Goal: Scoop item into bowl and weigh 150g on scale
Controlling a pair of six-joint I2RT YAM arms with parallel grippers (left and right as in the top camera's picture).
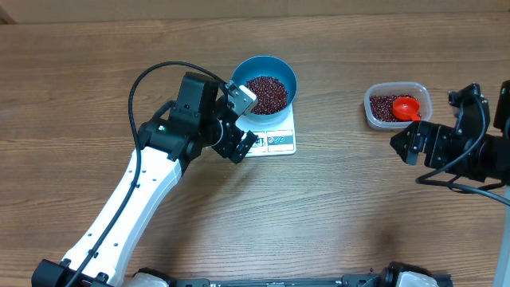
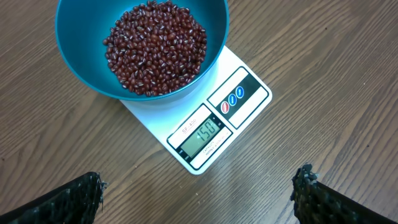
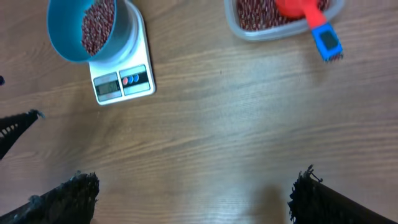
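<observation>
Wooden table (image 1: 319, 215), seen from the near edge outward. Left gripper (image 2: 199, 190): jaws spread wide, nothing between them, hanging over bare wood just at the near-left side of the scale (image 2: 186, 140); no contact with scale or bowl visible. Right gripper (image 3: 196, 177): jaws likewise wide apart and empty, over bare wood at the right of the table, on the near side of the clear tub (image 1: 422, 89) and not touching it. The scale lies flat near the table's middle, its display and button panel along the near edge. The left wrist view shows the display lit and reading 150, with three small round buttons, one red and two blue, on the panel beside it. Blue bowl (image 2: 74, 56): upright on the scale platform, covering most of it, only the display strip left exposed. Contents: red-brown beans (image 2: 155, 46) in a mound across the bowl floor, well below the rim, with the blue inner wall showing all round. Tub: far right, well apart from the scale, holding a shallow layer of the same beans. Red scoop (image 3: 311, 25): cup resting in the tub on the beans, handle laid over the tub's near rim, its blue end jutting out over the table.
</observation>
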